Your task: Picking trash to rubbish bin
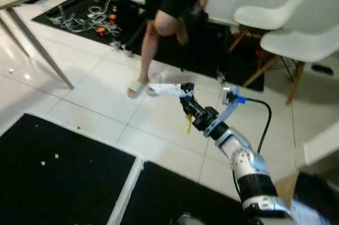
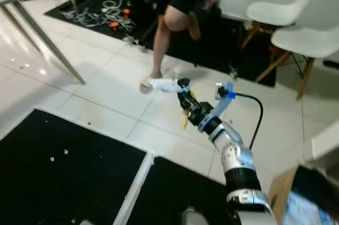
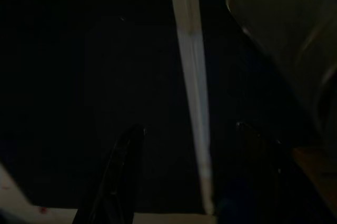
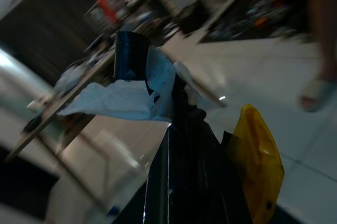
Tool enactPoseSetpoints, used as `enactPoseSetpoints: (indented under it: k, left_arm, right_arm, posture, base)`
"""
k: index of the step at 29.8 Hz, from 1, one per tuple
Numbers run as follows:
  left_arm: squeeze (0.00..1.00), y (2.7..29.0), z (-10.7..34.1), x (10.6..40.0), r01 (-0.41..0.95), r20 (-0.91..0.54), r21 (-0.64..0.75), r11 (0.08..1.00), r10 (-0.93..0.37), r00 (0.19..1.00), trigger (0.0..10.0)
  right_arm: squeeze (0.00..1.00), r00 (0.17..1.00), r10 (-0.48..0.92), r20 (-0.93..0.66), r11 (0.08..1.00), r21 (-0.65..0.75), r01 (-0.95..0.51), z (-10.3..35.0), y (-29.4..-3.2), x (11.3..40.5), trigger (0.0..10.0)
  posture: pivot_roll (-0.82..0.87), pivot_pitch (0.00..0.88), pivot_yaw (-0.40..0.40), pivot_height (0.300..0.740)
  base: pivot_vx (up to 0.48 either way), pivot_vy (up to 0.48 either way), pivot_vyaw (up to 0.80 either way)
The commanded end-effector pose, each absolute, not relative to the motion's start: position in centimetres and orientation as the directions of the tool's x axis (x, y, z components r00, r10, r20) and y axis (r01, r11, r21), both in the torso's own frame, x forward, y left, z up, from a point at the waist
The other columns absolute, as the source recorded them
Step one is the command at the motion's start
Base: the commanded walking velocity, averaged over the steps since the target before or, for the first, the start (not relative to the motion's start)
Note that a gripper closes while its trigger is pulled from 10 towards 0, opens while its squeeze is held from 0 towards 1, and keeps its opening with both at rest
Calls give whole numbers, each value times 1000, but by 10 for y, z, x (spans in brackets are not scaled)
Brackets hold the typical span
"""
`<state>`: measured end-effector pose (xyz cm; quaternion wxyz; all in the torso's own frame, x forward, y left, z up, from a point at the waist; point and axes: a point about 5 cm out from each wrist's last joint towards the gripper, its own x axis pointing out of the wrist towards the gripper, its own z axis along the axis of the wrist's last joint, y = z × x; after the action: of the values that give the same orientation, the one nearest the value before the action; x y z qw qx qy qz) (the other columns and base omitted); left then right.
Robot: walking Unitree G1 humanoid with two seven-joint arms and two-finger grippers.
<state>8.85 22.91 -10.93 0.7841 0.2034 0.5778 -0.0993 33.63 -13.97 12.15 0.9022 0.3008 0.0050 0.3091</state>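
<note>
Two pieces of trash sit in your right gripper (image 1: 186,93): a crumpled white tissue paper (image 1: 168,89) and a yellow plastic wrapper (image 1: 188,123). The tissue's long axis runs roughly level, pointing away from the fingertips toward the robot's left, while the wrapper hangs downward below the black fingers (image 4: 181,150), its long axis near vertical. In the right wrist view the tissue (image 4: 126,97) is pinched at the fingertips, which are clenched on it, and the wrapper (image 4: 257,163) lies against the side of the fingers; you cannot tell exactly how it is held.

The arm is raised above a glossy white tiled floor (image 1: 95,92), so both pieces are in the air, well clear of the tiles. A black floor mat (image 1: 58,172) lies near the robot with small white scraps on it, and a second black mat (image 1: 79,10) farther off carries a tangle of white cables (image 1: 79,21). Two white moulded chairs with wooden legs (image 1: 286,29) stand to the right, and a grey metal table leg (image 1: 39,47) slants at the left. A person (image 1: 164,18) in black shorts and a pale slipper (image 1: 136,88) stands just beyond the tissue.

Your left gripper (image 3: 184,176) hangs in deep shade over the dark mat, its two fingers spread apart and released, with a pale strip (image 3: 192,87) running between them.
</note>
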Motion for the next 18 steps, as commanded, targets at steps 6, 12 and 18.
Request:
enactPoseSetpoints:
  k: [6,12,18]
  left_arm:
    - [0,227,-110,85,386,-951,190,903,72,301,10000]
    - [0,227,-110,86,388,-951,190,902,70,303,10000]
    - [0,227,-110,87,389,-949,194,900,72,306,10000]
  right_arm:
    - [0,863,479,159,690,539,-482,122,-153,342,10000]
    - [0,888,439,140,728,524,-442,123,-159,346,10000]
    - [0,929,361,87,797,488,-356,122,-165,354,10000]
  posture:
    - [8,97,-8,740]
    - [9,94,-8,740]
    - [11,85,-8,740]
  base:
    - [0,0,-781]
    - [0,0,-781]
    - [0,0,-781]
